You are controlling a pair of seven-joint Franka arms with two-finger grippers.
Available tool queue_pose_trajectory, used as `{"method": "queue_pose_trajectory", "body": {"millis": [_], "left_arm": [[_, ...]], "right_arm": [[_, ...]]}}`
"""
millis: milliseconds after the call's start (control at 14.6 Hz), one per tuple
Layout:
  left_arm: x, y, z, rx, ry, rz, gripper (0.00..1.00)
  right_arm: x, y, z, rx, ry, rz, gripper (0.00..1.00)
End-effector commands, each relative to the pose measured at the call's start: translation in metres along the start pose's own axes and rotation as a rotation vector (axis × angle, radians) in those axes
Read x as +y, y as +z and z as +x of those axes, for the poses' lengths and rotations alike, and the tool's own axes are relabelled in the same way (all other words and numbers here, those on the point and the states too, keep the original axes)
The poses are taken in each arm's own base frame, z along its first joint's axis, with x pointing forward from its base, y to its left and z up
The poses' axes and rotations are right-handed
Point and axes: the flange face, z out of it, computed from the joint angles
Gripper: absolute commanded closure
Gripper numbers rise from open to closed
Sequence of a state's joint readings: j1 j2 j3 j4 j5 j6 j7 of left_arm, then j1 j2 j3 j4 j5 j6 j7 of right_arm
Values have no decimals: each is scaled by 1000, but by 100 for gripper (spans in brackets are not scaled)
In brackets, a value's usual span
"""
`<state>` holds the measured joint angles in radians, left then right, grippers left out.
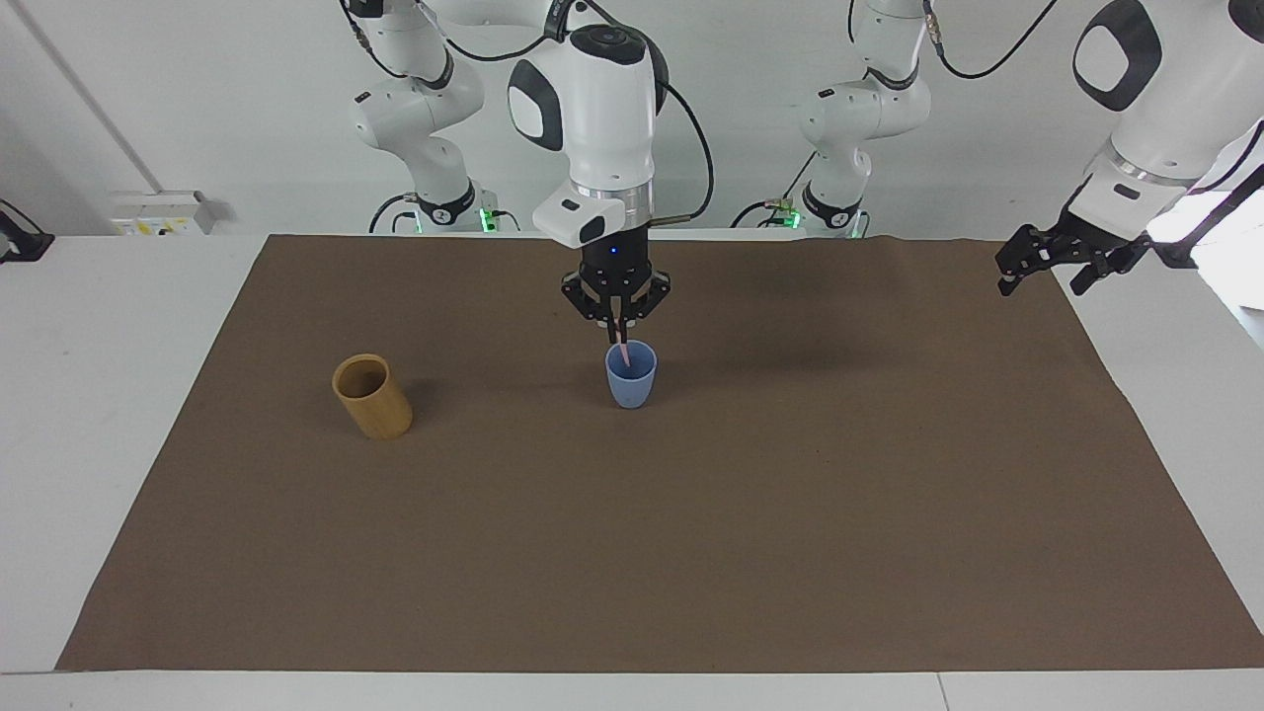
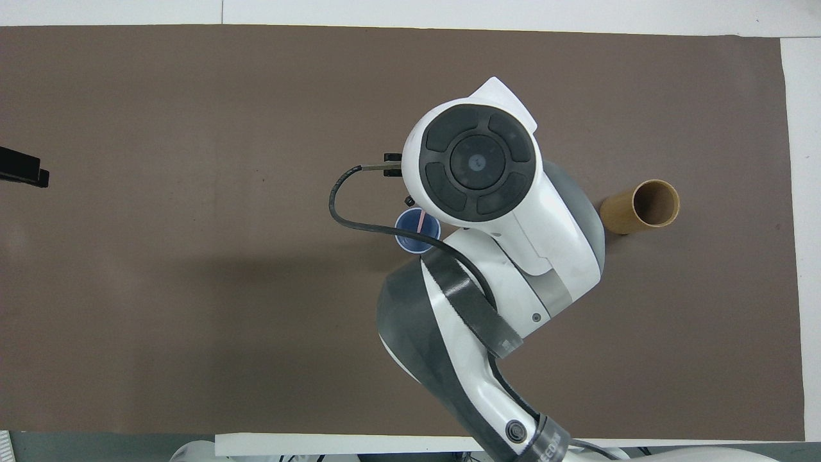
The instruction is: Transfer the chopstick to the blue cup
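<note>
The light-blue cup (image 1: pixel 630 377) stands upright near the middle of the brown mat. My right gripper (image 1: pixel 616 334) hangs just above its rim, shut on the pale pink chopstick (image 1: pixel 623 354). The stick points almost straight down, with its lower end inside the cup. In the overhead view the right arm covers the gripper and part of the blue cup (image 2: pixel 415 235); a short piece of the chopstick (image 2: pixel 419 222) shows over the cup's mouth. My left gripper (image 1: pixel 1037 269) waits open in the air over the mat's edge at the left arm's end, holding nothing.
A taller tan-yellow cylindrical cup (image 1: pixel 372 397) stands on the brown mat (image 1: pixel 632 553) toward the right arm's end, about level with the blue cup; it also shows as the tan cup (image 2: pixel 641 206) from overhead. A black cable loops beside the right wrist.
</note>
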<state>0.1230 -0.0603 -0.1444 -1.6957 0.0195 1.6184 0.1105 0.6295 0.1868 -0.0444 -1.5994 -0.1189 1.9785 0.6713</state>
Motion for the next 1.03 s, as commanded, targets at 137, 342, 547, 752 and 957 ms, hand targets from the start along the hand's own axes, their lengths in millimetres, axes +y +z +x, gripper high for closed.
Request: {"method": "queue_pose_trajectory", "body": {"millis": [137,342,547,752,957], "left_arm": [[4,-2,-7,-7,6,10,1],[3,-2,-8,-10,5,10,1],[1,-3,-8,-3,0,11,1],[5,1,-14,-29,14,10,1],[16,0,-13,-28,35,11,1]], "right_arm": [[14,-14,1,27,-4,-1,0],[40,-48,34,40,59,-9,0],[116,-60,63,-38,122,-50,0],[209,-89,69,-171,175,-65,0],[281,-116,61,-264,135,-66,0]]}}
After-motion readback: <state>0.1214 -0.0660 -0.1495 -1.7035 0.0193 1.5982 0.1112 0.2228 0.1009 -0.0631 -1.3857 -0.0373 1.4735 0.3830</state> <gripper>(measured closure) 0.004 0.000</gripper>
